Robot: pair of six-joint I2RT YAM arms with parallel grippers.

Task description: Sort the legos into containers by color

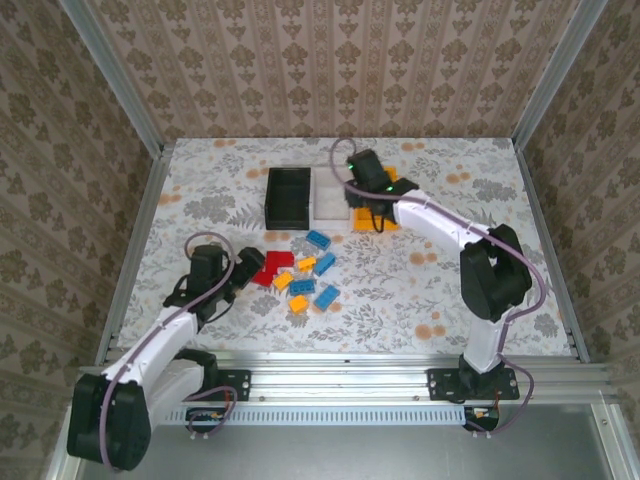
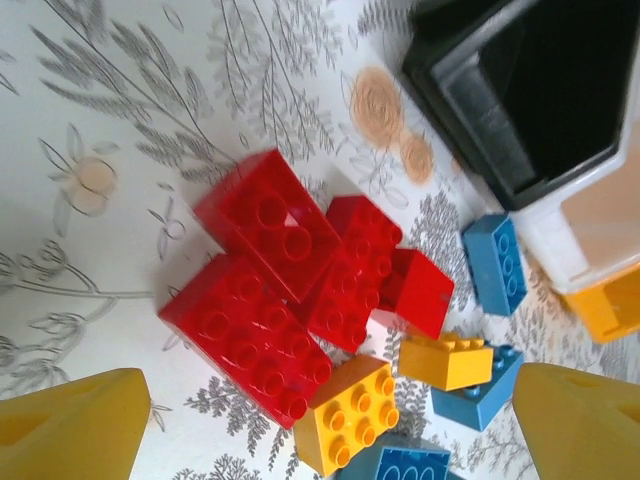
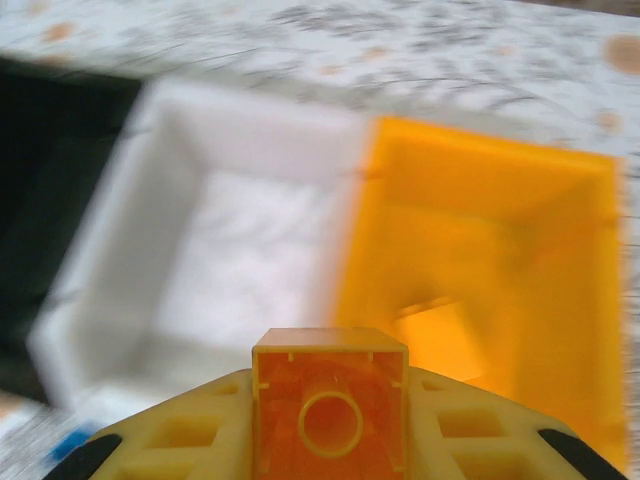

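Orange brick (image 3: 330,400) sits clamped in the right gripper (image 3: 330,435), above the white bin (image 3: 200,250) where it meets the orange bin (image 3: 500,230), in which another brick (image 3: 440,340) lies. Left gripper (image 2: 330,440) gapes wide over red bricks (image 2: 270,290), on the near side of the black bin. Overhead, loose legos (image 1: 305,275) lie nearer than the white bin, with the black bin (image 1: 288,195) just beside its left.

The bench (image 1: 450,290) is showing a white cover with grey leaves and pale orange flowers. The walls (image 1: 330,60) are carrying beige wallpaper with a darker ornament pattern. The containers are standing as one black bin (image 1: 288,196), one white bin (image 1: 328,200) and one orange-yellow bin (image 3: 480,240). Mixed together, red legos (image 2: 265,215), blue legos (image 2: 495,262) and orange-yellow legos (image 2: 347,412) are lying. The left hand (image 2: 330,430) is showing yellow fingers (image 2: 75,425), and the right hand (image 3: 330,435) is gripping an orange-yellow brick (image 3: 330,395).
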